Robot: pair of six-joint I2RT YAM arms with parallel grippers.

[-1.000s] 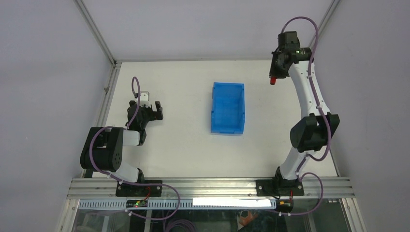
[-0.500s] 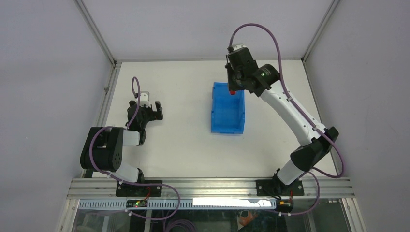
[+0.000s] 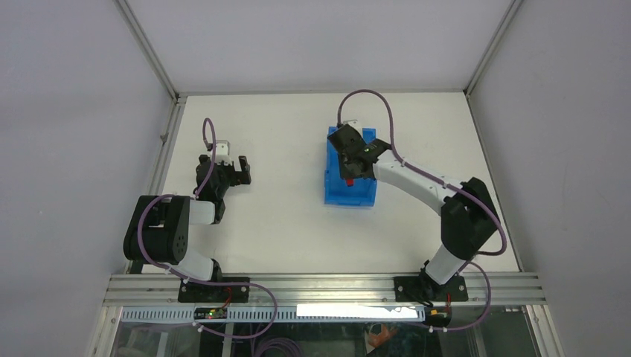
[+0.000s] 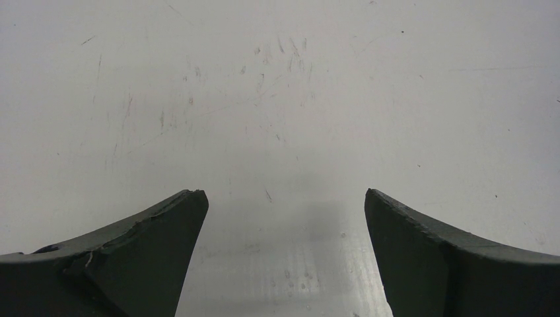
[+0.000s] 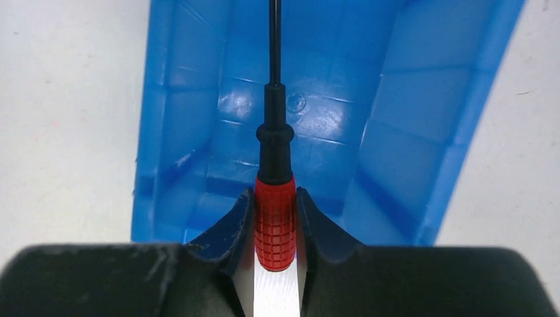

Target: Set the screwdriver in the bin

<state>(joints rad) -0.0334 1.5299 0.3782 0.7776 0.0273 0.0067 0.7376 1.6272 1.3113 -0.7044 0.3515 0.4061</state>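
- screwdriver: shaft tip ran off the top edge of the right wrist view, so no tip visible. From the top cam it was just a red speck, shaft too small to make out
- bin: far end cut off by the same top edge, wall closest to the cam partly behind the right gripper. In the top view the right arm covered a good part of its inside
- left gripper: fingers cut off at the bottom edge of the left wrist view, only tips showed

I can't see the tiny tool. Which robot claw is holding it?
The right gripper: it pinches the screwdriver by its red handle above the blue bin. The left gripper stands open, holding nothing, with only table beneath.
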